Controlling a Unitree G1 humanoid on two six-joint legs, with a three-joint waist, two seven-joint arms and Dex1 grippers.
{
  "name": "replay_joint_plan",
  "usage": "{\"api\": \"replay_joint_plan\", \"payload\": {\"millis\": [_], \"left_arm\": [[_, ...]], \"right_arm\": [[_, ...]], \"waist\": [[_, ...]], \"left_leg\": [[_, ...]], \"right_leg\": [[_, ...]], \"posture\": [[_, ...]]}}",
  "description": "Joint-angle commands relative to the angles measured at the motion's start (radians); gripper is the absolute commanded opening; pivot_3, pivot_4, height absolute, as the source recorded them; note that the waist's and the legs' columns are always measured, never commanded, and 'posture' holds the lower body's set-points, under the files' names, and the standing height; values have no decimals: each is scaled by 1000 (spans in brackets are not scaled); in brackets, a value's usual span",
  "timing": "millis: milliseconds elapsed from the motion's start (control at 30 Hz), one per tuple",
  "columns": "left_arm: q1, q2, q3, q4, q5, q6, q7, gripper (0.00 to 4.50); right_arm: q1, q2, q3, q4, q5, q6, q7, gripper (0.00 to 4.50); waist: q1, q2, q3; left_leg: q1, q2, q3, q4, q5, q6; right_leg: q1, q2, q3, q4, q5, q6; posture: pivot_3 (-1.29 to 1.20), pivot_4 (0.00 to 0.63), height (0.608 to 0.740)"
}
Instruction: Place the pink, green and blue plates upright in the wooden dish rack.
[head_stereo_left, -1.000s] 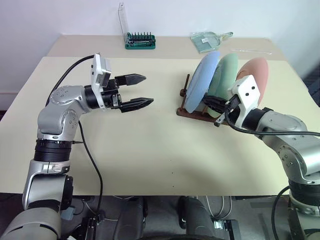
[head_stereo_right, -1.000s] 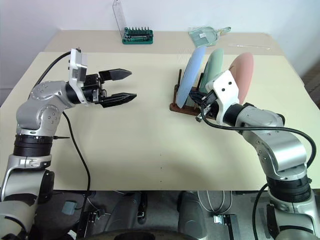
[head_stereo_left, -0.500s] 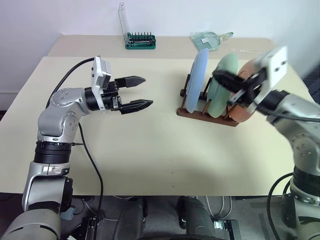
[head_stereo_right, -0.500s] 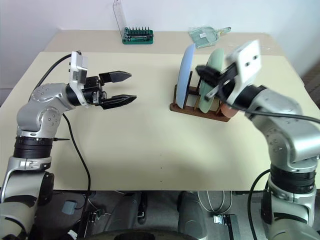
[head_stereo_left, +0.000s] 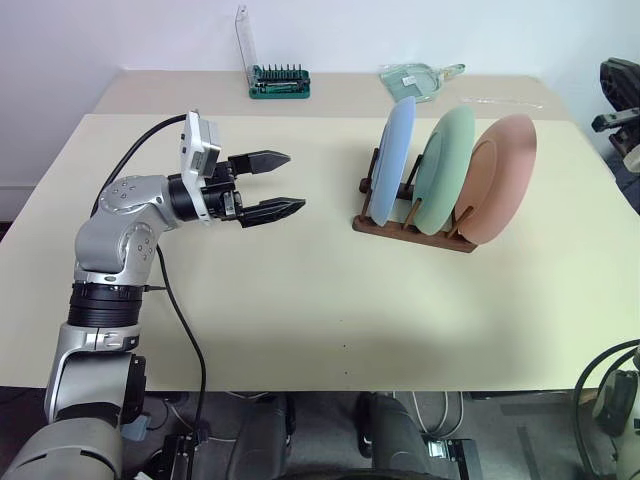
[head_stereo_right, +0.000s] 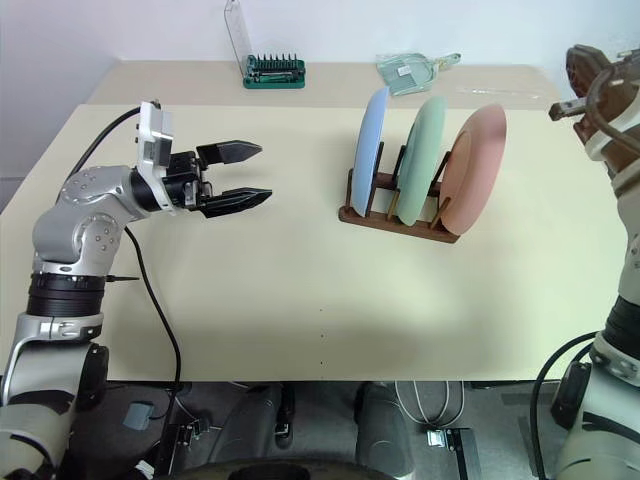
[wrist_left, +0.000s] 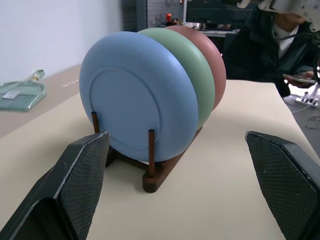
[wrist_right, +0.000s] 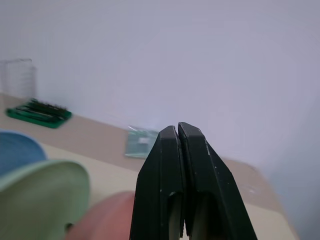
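The blue plate (head_stereo_left: 394, 160), the green plate (head_stereo_left: 445, 165) and the pink plate (head_stereo_left: 500, 175) stand on edge side by side between the pegs of the wooden dish rack (head_stereo_left: 410, 232), right of the table's middle. My left gripper (head_stereo_left: 297, 181) hovers open to the left of the rack, pointing at the blue plate (wrist_left: 140, 95), well apart from it and empty. My right gripper (wrist_right: 177, 129) is shut on nothing, raised high at the far right (head_stereo_right: 600, 85), above and beyond the pink plate.
A green screwdriver-bit holder (head_stereo_left: 280, 80) and a clear plastic scoop (head_stereo_left: 415, 80) lie at the table's far edge. A person (wrist_left: 285, 30) sits beyond the table's right side. Bare tabletop (head_stereo_left: 330, 290) spreads in front of the rack.
My right gripper has lifted away from the rack and swung up to the right. The blue plate, which leaned a second ago, now stands straighter in the rack. The left arm stayed still.
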Motion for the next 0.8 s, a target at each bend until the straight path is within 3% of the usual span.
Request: {"api": "replay_joint_plan", "payload": {"millis": [33, 133, 267, 367, 467, 600, 633, 800], "left_arm": [[-13, 5, 23, -21, -14, -8, -7, 4500], [-8, 29, 34, -12, -10, -13, -26, 4500], [31, 63, 62, -46, -12, -5, -10, 4500], [110, 75, 90, -135, -22, 3, 35, 4500], [190, 77, 118, -234, -31, 14, 92, 4500], [289, 107, 169, -295, -48, 10, 110, 4500], [300, 104, 165, -317, -50, 16, 126, 4500], [329, 106, 141, -303, -22, -32, 110, 4500]], "right_arm": [[-82, 91, -54, -109, 252, 59, 22, 26], [-55, 147, -17, -234, 566, 176, 120, 26], [31, 129, 74, -256, 681, 241, 292, 26], [71, 88, 167, -217, 639, 232, 461, 825], [44, 74, 219, -166, 617, 208, 589, 2252], [31, 32, 308, -94, 448, 76, 759, 4177], [36, 16, 302, -67, 434, 56, 799, 4441], [79, -8, 336, 6, 190, -216, 879, 4441]], "waist": [[-7, 1, 0], [-11, 1, 0], [-13, 0, 0], [-12, 0, 0], [-18, 0, 0], [-20, 0, 0], [-20, 0, 0], [-12, 0, 0]], "left_leg": [[0, 0, 0, 0, 0, 0], [0, 0, -1, -1, 0, 0], [0, 0, -1, -1, 0, 0], [0, 0, -1, 0, 0, 1], [0, 0, -1, 0, 0, 0], [0, 0, -1, 0, 0, 0], [0, 0, -1, 0, 0, 0], [0, 0, -1, 0, 0, 0]], "right_leg": [[0, 0, 0, 0, 0, 0], [-1, 0, 0, 2, 0, 0], [0, 0, 0, 3, 0, 0], [1, -1, 0, 2, 0, 0], [0, 0, 0, 2, 0, 0], [0, 0, 0, 2, 0, 0], [0, 0, 0, 2, 0, 0], [0, 0, 0, 0, 0, 0]], "posture": [[0, 150, 724], [0, 150, 724], [0, 150, 724], [0, 150, 724], [0, 150, 724], [0, 150, 724], [0, 150, 724], [0, 150, 724]]}}
